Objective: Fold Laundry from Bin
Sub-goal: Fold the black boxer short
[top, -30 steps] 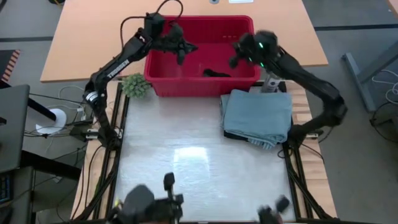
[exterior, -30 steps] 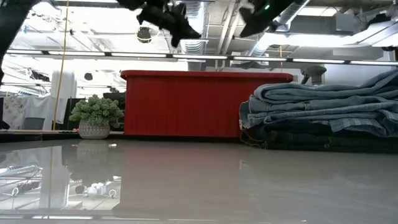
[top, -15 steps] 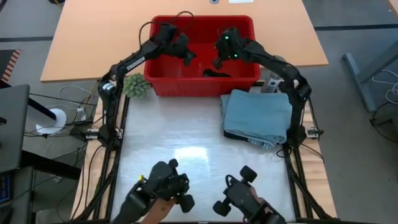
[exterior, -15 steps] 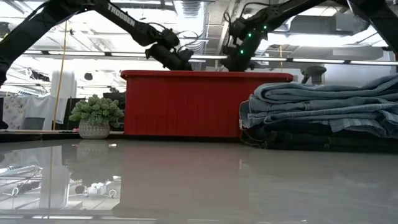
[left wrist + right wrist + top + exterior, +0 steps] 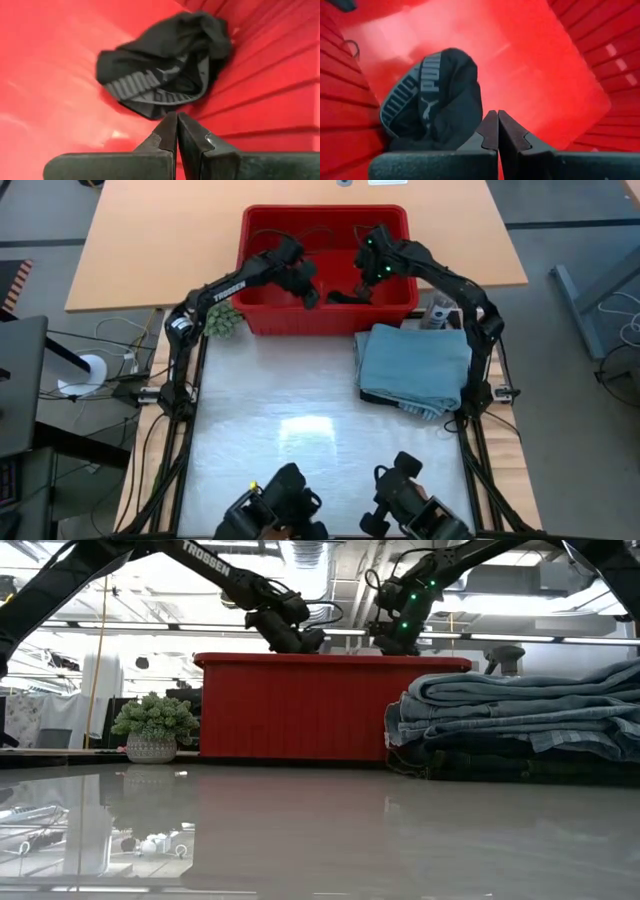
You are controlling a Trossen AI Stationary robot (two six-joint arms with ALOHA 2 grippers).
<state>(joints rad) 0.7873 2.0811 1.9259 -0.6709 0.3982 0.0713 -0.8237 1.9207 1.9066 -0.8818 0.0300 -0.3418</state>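
Both arms reach down into the red bin [image 5: 262, 320] at the far edge of the desk [image 5: 300, 410]; the left end effector [image 5: 177, 131] hangs with its fingers pressed flat together, gripping nothing, and a crumpled black garment [image 5: 165, 65] with a grey lettered waistband lies just ahead of its tips, bunched against the bin's ribbed wall; the right end effector [image 5: 498, 129] is likewise closed to a sliver and empty, the same dark garment lying just beside and ahead of its fingers on the bin floor, whether touching them cannot be told; from above, the two end effectors face each other across the garment [image 5: 345, 297], which sits between them, nearer the right one; outside the bin, on the right arm's side, a stack of folded laundry [image 5: 415, 368] rests on the desk, light blue denim on top of darker pieces; a small green plant [image 5: 222, 317] stands near the bin's corner on the left arm's side.
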